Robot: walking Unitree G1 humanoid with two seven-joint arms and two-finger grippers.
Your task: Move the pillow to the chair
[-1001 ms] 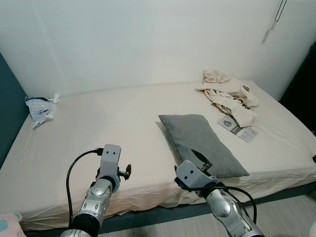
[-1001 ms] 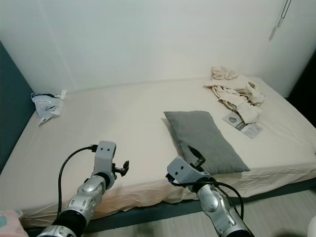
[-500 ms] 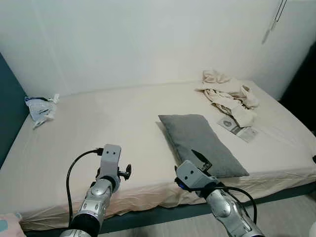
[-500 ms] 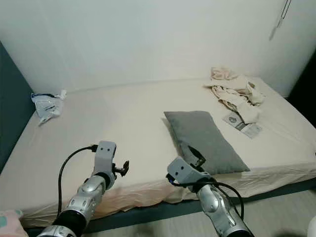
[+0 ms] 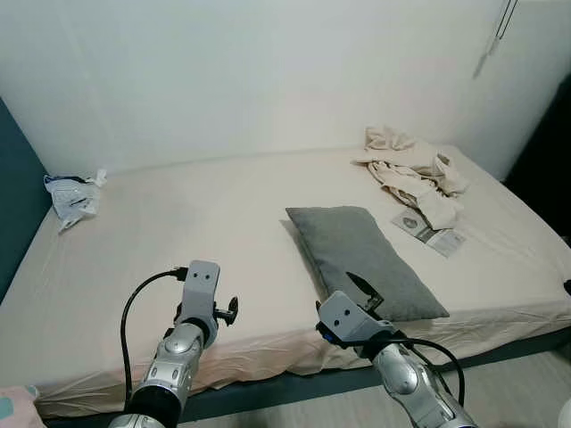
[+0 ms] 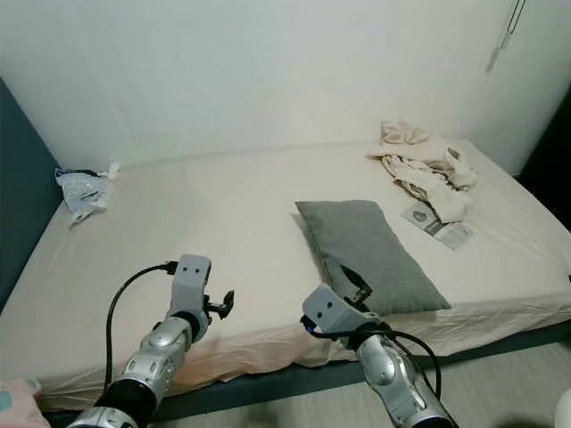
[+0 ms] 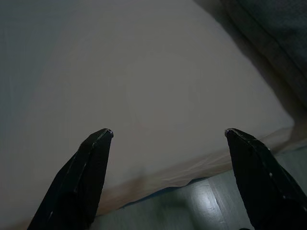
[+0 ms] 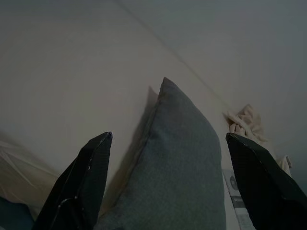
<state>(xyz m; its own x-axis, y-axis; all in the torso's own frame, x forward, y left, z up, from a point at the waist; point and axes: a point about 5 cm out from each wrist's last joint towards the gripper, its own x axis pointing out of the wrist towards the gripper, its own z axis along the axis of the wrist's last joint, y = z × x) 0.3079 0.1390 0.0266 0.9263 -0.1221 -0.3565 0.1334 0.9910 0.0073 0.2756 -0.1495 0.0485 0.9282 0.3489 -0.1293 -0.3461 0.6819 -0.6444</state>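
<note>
A: Where is the right gripper (image 8: 168, 143)?

B: Fingers spread wide, hanging over the bed's front edge, aimed along the grey pillow (image 5: 366, 259), not touching it.

A: And the left gripper (image 7: 168, 136)?

B: Also spread, above bare sheet at the same front edge, to the pillow's left.

A: Where does the pillow lie?

B: On the mattress (image 5: 178, 232), right of its middle, near end close to the front edge. Crumpled clothes (image 5: 410, 169) and a leaflet (image 5: 428, 234) sit towards the far right corner, a plastic bag (image 5: 71, 196) at the far left corner.

A: How should it grip?

B: I'd push forward until the fingers straddle the near end, then close deep into the stuffing; a shallow pinch of cover probably slips.
</note>
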